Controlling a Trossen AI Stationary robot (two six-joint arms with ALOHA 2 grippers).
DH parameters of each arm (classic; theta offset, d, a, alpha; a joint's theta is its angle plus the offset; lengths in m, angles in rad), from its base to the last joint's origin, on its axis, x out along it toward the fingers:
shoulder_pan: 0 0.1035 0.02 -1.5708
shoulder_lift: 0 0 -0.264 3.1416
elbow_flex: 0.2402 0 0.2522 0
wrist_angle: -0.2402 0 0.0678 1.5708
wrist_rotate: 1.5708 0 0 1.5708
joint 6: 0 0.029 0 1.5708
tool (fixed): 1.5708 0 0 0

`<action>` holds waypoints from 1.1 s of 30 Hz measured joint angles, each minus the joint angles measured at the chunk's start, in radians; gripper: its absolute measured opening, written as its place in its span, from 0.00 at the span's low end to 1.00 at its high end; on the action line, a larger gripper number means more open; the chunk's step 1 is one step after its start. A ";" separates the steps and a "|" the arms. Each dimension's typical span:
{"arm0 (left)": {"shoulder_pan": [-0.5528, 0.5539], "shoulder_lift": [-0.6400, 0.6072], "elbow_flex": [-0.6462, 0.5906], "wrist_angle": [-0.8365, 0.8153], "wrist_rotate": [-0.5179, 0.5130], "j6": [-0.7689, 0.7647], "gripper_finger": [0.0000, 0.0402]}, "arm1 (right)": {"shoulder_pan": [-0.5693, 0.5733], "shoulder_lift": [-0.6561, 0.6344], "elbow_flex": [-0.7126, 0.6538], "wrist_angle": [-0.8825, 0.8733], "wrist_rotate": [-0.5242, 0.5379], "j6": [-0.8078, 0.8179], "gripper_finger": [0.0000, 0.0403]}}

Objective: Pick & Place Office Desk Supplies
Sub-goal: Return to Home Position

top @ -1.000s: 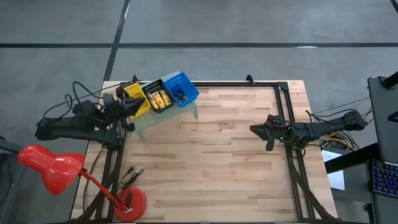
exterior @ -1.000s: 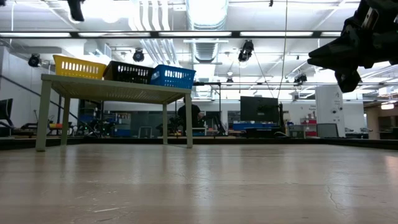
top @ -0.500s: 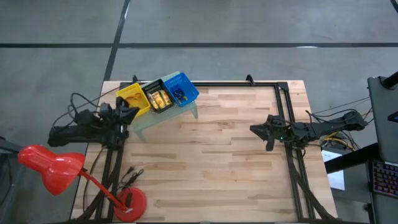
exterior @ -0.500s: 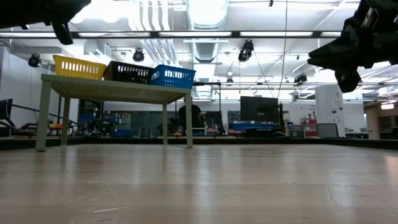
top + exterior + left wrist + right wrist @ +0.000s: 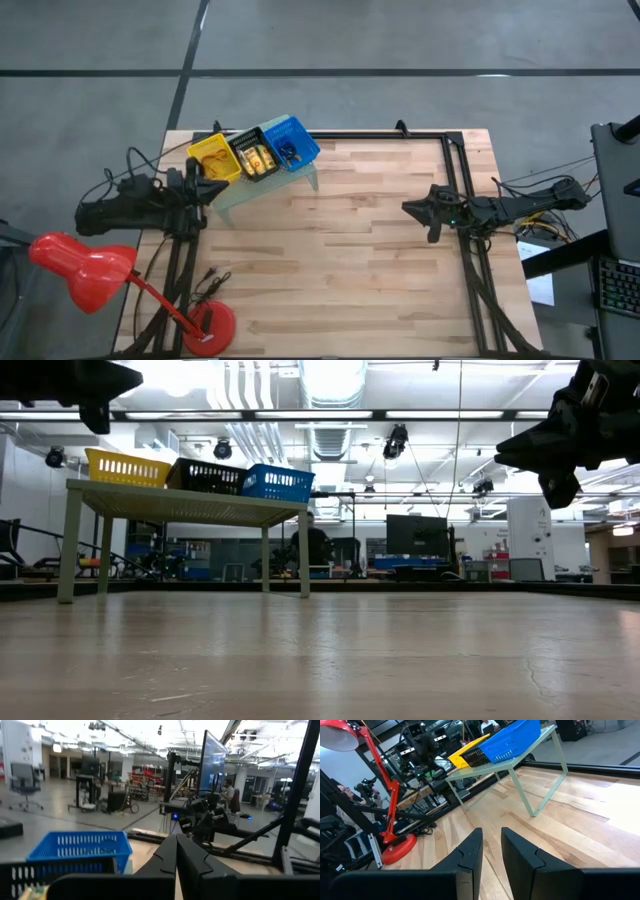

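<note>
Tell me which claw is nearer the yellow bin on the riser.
Left. The left claw hangs just beside the yellow bin; the right claw is far across the table, near its right side.

Three bins point(image 5: 236, 150) in a row on the riser point(image 5: 262, 190), upper left on my desk point(image 5: 340, 260); small pieces point(image 5: 256, 158) in the middle one.

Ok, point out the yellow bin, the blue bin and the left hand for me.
yellow bin point(image 5: 125, 468), low view, on its front wall.
blue bin point(image 5: 277, 484), low view, on its front wall.
left hand point(image 5: 176, 839), left wrist view, where its shut fingertips meet.
</note>
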 joint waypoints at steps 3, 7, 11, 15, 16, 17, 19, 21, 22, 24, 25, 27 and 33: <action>0.000 0.000 0.003 -0.012 0.000 -0.046 0.01 | 0.000 0.000 0.000 0.000 0.000 0.000 0.17; 0.000 0.000 -0.013 -0.006 -0.004 -0.056 0.01 | 0.000 0.000 0.000 0.000 0.000 0.000 0.17; 0.000 0.000 -0.069 0.045 -0.007 -0.051 0.01 | 0.000 0.000 0.000 0.000 0.000 0.000 0.17; 0.000 0.000 -0.164 0.159 -0.007 -0.051 0.01 | 0.000 0.000 0.000 0.000 0.000 0.000 0.17; 0.000 0.000 -0.189 0.191 -0.007 -0.045 0.01 | 0.000 0.000 0.000 0.000 0.000 0.000 0.17; 0.000 0.000 -0.217 0.225 -0.007 -0.047 0.01 | 0.000 0.000 0.000 0.000 0.000 0.000 0.17; 0.000 0.000 -0.266 0.285 -0.007 -0.048 0.01 | 0.000 0.000 0.000 0.000 0.000 0.000 0.17; 0.000 0.000 -0.313 0.350 -0.007 -0.049 0.01 | 0.000 0.000 0.000 0.000 0.000 0.000 0.17; 0.000 0.000 -0.336 0.377 -0.007 -0.051 0.01 | 0.000 0.000 0.000 0.000 0.000 0.000 0.17; 0.000 0.003 -0.340 0.372 -0.007 -0.053 0.01 | 0.000 0.000 0.000 0.000 0.000 0.000 0.17; 0.000 0.005 -0.341 0.377 -0.007 -0.053 0.01 | 0.000 0.000 0.000 0.000 0.000 0.000 0.17; 0.000 0.005 -0.341 0.383 -0.007 -0.052 0.01 | 0.000 0.000 0.000 0.000 0.000 0.000 0.17; 0.000 0.002 -0.332 0.393 -0.007 -0.052 0.01 | 0.000 0.000 0.000 0.000 0.000 0.000 0.17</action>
